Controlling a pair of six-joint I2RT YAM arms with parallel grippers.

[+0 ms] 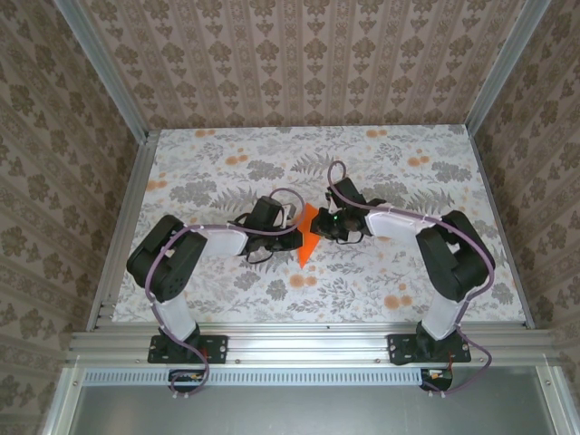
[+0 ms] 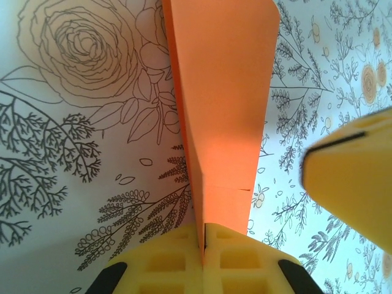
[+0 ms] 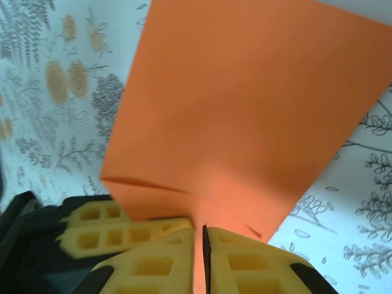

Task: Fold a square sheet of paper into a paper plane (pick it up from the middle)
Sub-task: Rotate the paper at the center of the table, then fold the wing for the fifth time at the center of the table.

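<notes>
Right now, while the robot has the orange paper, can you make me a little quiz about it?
1. True or false: the orange paper lies flat on the tablecloth with nothing touching it.
2. How many grippers pinch the paper? A: none. B: one. C: two.
3. Fill in: the tablecloth is printed with leaves and ____.

Key
1. False. It is held up by the left arm, and it is already folded.
2. B. The left gripper is shut on an edge of it.
3. Flowers.
</notes>
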